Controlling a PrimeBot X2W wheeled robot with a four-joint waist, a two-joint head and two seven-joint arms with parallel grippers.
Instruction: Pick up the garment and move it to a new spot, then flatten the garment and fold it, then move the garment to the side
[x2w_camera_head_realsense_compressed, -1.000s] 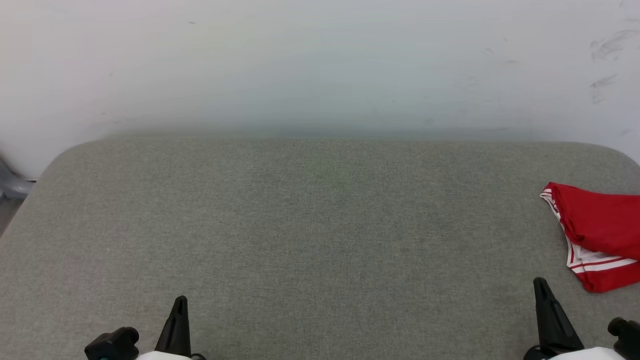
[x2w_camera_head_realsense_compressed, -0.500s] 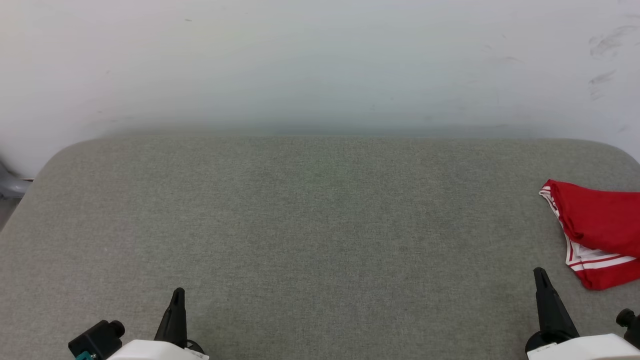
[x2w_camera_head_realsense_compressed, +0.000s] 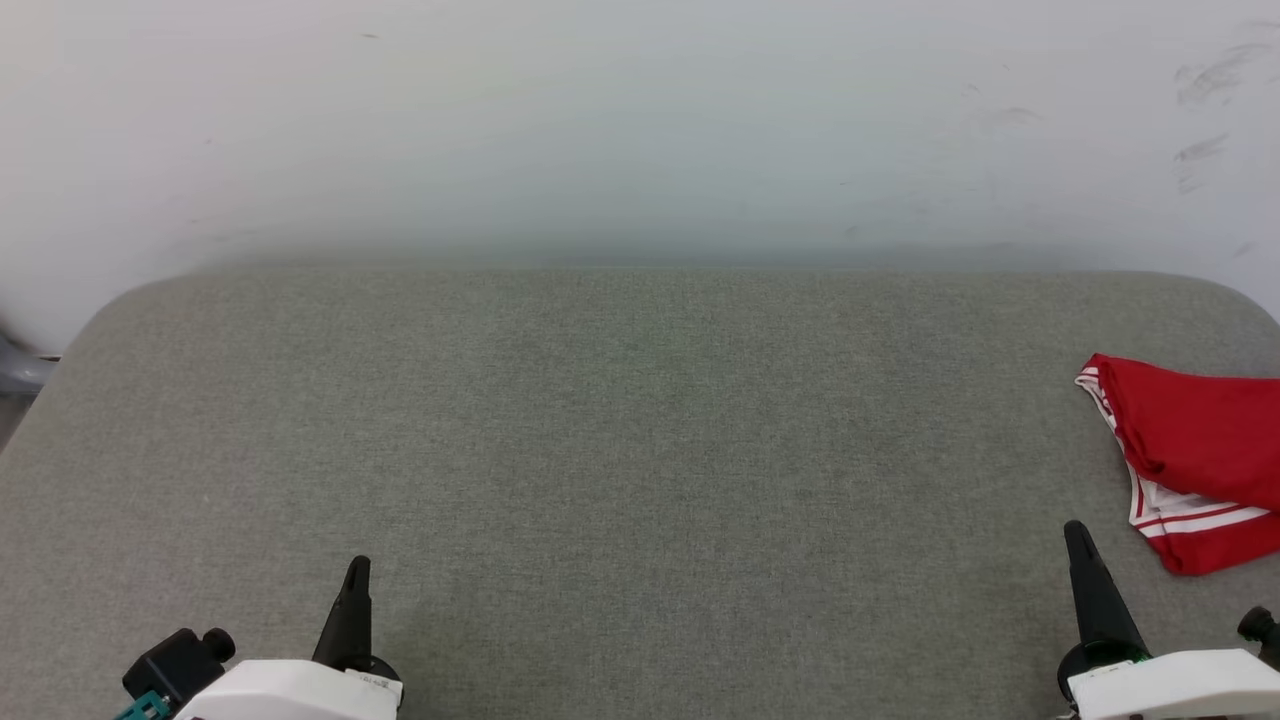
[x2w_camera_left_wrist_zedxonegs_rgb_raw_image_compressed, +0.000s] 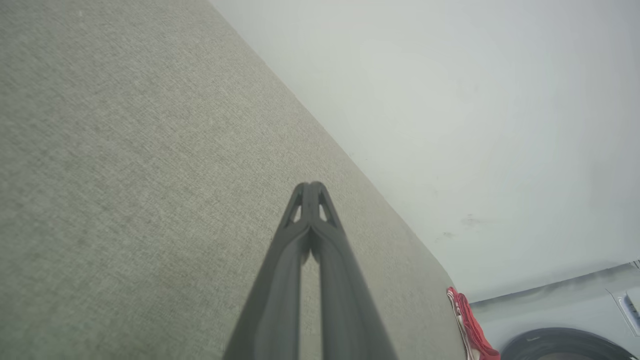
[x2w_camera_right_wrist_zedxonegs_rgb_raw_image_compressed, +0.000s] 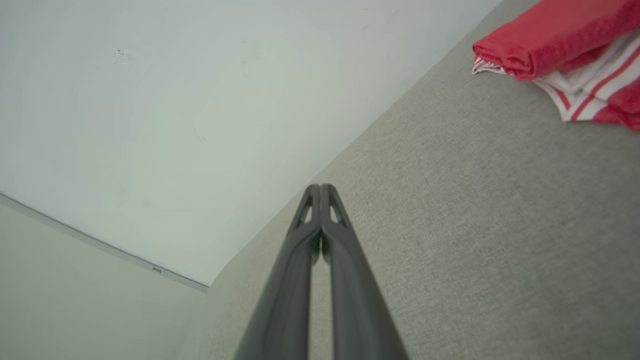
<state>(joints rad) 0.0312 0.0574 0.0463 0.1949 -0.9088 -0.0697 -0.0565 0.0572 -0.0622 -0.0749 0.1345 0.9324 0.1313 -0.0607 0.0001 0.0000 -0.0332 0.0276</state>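
The left fingers (x2w_camera_left_wrist_zedxonegs_rgb_raw_image_compressed: 310, 189) are pressed together and hold nothing. The right fingers (x2w_camera_right_wrist_zedxonegs_rgb_raw_image_compressed: 320, 189) are pressed together too, with nothing in them. Both point across the grey bench (x2w_camera_head_realsense_compressed: 640, 450). The red garment (x2w_camera_head_realsense_compressed: 1190, 440) lies folded on the bench, a little ahead of the right fingers and off to their right, not touching them. It is far from the left fingers.

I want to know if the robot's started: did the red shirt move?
No. The garment keeps its place near the far right corner of the grey surface; the whole view slid up slightly: the camera moved.
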